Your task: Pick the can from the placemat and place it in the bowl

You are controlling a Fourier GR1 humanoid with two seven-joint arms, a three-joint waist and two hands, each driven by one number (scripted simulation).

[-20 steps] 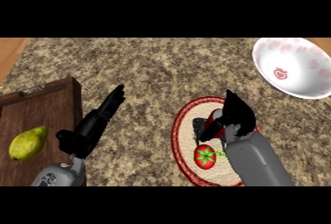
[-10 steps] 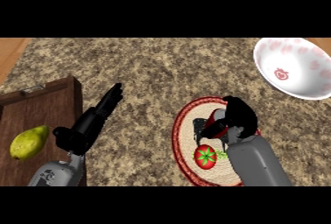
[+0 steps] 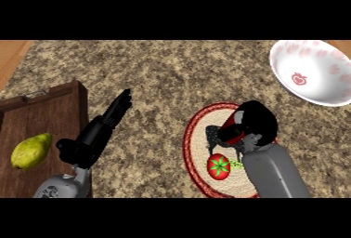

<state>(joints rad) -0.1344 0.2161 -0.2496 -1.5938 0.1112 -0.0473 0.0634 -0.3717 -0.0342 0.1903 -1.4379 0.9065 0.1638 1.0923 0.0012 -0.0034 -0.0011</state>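
Note:
A red can [image 3: 218,166] with a tomato beside it lies on the round woven placemat [image 3: 197,148], which has a red rim, at the lower centre-right. My right hand [image 3: 255,122] is curled down over the can. A strip of red shows between its thumb and fingers, and the rest of the can is hidden under the hand. The white bowl [image 3: 322,93] with red markings stands at the upper right, apart from the placemat. My left hand [image 3: 96,135] is held open above the counter at the left, fingers straight and pointing away.
A dark wooden board [image 3: 41,121] lies at the left edge with a yellow-green pear [image 3: 31,151] on it. The speckled stone counter [image 3: 171,74] stretches between the board, the placemat and the bowl.
My right hand's fingers, straighter a second ago, have curled down round the can. The left hand, the bowl and the pear have not moved.

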